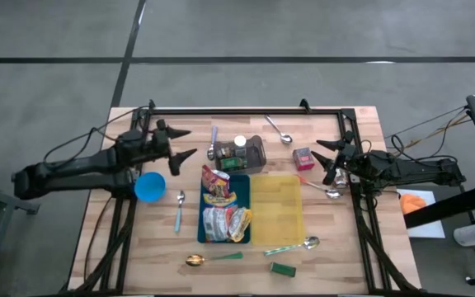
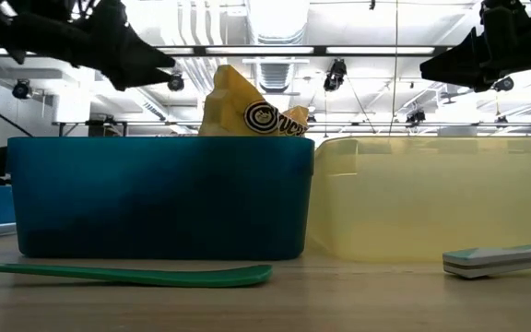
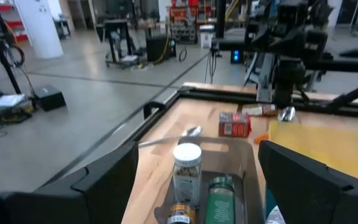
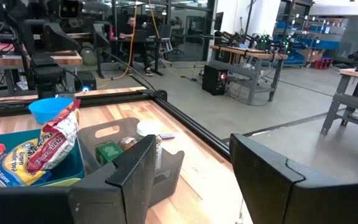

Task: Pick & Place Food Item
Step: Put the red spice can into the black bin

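Several snack packets lie in a teal bin at the table's middle. One yellow packet sticks up above the bin's rim. A yellow bin stands against the teal bin on its right. My left gripper hangs open above the table, left of a grey caddy, its fingers pointing level toward the right. My right gripper hangs open at the right, pointing level toward the left, beside a small red box. Neither holds anything.
The grey caddy holds spice jars. A blue cup stands left of the teal bin. Spoons lie at the far side, the left, the right and the near side. A black frame rail borders the table.
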